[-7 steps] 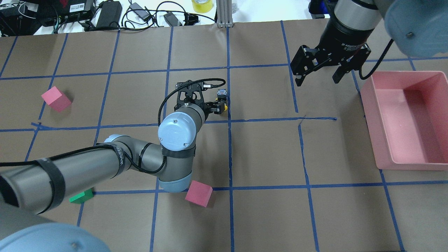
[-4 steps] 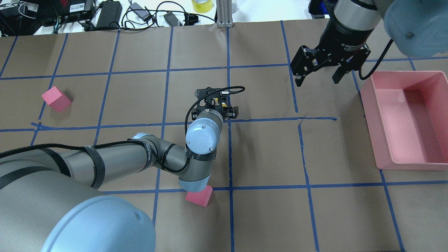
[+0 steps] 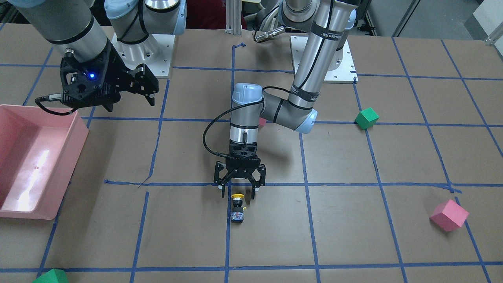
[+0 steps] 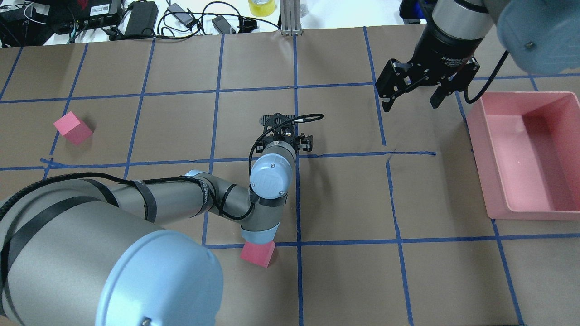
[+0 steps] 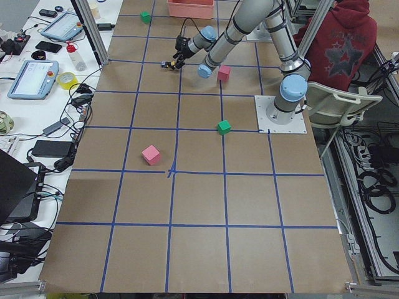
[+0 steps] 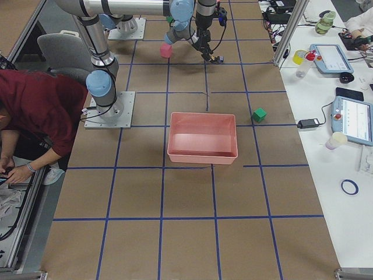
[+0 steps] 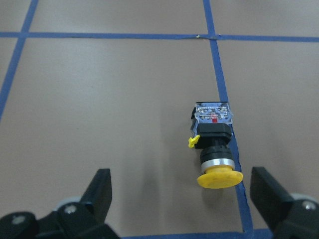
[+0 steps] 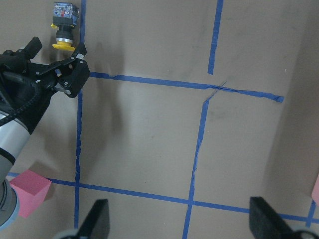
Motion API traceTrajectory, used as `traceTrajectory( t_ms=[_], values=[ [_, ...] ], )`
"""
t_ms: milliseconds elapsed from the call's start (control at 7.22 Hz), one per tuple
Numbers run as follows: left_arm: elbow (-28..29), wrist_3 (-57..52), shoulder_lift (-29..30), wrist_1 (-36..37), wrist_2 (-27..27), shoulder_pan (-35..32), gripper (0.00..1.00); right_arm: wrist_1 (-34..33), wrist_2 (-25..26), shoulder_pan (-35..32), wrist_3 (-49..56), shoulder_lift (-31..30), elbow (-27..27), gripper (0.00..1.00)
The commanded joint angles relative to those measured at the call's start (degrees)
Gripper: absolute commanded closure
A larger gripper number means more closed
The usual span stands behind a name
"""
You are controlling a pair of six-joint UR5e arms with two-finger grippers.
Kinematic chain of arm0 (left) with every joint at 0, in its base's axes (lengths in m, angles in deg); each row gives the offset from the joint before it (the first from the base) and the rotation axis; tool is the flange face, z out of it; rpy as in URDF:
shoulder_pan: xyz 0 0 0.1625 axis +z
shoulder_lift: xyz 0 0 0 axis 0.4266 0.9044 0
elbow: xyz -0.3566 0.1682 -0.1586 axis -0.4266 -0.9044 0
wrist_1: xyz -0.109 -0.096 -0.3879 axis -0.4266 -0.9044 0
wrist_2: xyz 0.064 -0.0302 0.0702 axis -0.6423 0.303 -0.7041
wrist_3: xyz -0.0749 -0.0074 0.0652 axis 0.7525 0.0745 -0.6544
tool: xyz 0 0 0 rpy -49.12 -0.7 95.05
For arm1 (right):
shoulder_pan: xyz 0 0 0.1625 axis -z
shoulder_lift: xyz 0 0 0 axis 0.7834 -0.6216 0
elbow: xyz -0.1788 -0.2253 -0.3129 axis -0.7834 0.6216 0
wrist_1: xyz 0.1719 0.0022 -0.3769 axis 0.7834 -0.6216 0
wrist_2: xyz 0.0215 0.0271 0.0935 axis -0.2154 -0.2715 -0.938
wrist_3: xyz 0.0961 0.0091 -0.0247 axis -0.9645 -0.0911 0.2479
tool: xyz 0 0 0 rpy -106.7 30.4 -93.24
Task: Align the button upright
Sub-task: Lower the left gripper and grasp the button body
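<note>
The button (image 3: pixel 237 207) lies on its side on the brown table, on a blue tape line, with its yellow cap toward the robot and its blocky base away. It also shows in the left wrist view (image 7: pixel 214 144) and the right wrist view (image 8: pixel 64 25). My left gripper (image 3: pixel 238 190) is open and empty, pointing down just behind the cap, with a finger (image 7: pixel 99 191) on each side. In the overhead view the left gripper (image 4: pixel 285 136) hides the button. My right gripper (image 4: pixel 411 104) is open and empty, high above the table near the bin.
A pink bin (image 4: pixel 562 97) stands at the robot's right. Pink cubes (image 4: pixel 72 128) (image 4: pixel 257 253) and green cubes (image 3: pixel 367 118) (image 3: pixel 51 276) lie scattered. Cables and gear sit beyond the table's far edge.
My left wrist has swung right and turned, so the gripper went from beside the button to directly behind its cap. The button and the right arm have not moved.
</note>
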Motion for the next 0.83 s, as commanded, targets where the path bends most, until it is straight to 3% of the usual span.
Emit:
traceTrajectory(
  t_ms=[0, 139, 277, 416, 693],
  values=[
    [-0.9, -0.2, 0.1, 0.4, 0.3, 0.0, 0.36, 0.0, 0.0, 0.0, 0.1, 0.0, 0.0, 0.00],
    [-0.9, -0.2, 0.2, 0.4, 0.4, 0.0, 0.52, 0.0, 0.0, 0.0, 0.0, 0.0, -0.1, 0.00],
    [-1.0, -0.2, 0.2, 0.4, 0.3, 0.0, 0.60, 0.0, 0.0, -0.1, 0.1, 0.0, -0.1, 0.00],
    [-0.9, -0.2, 0.2, 0.4, 0.3, 0.0, 0.78, 0.0, 0.0, -0.1, 0.1, 0.0, -0.1, 0.00],
    [-0.4, -0.3, -0.2, 0.3, 0.5, 0.0, 0.98, 0.0, 0.0, -0.1, 0.1, 0.0, -0.1, 0.00]
  ],
)
